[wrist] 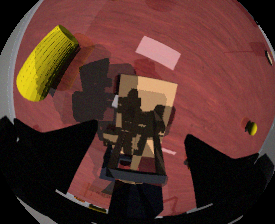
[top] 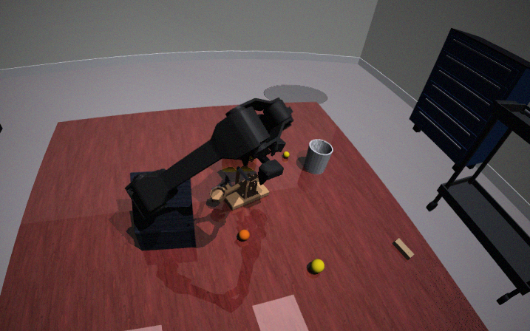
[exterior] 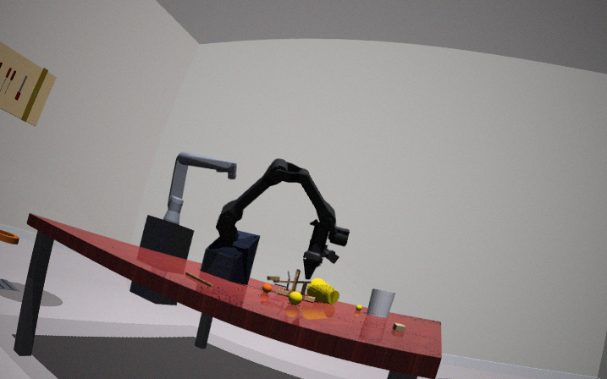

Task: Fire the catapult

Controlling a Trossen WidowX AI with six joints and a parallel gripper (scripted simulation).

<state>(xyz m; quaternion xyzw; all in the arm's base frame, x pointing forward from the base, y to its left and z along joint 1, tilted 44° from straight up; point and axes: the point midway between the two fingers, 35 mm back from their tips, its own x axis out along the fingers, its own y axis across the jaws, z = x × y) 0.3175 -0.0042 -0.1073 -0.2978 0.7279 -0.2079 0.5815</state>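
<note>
The wooden catapult (top: 236, 202) (exterior: 283, 292) (wrist: 150, 89) stands on the red table, its arm low and its round cup (top: 217, 193) towards the robot's base. No ball shows in that cup. An orange ball (top: 243, 235) (exterior: 267, 288) lies on the table beside the catapult. The white mug (top: 318, 160) (exterior: 381, 303) stands upright beyond the catapult's far end. My gripper (exterior: 308, 277) (wrist: 143, 132) is open and empty, pointing down just above the catapult; the fingers stand to either side of its frame in the wrist view. The arm hides the fingertips in the top view.
A yellow mug (exterior: 322, 292) (wrist: 48, 67) lies on its side near the catapult. A larger yellow ball (top: 317, 266) (exterior: 295, 297) and a small yellow ball (top: 286, 154) (exterior: 359, 307) rest on the table. A wooden block (top: 403, 248) (exterior: 399, 326) lies near one edge.
</note>
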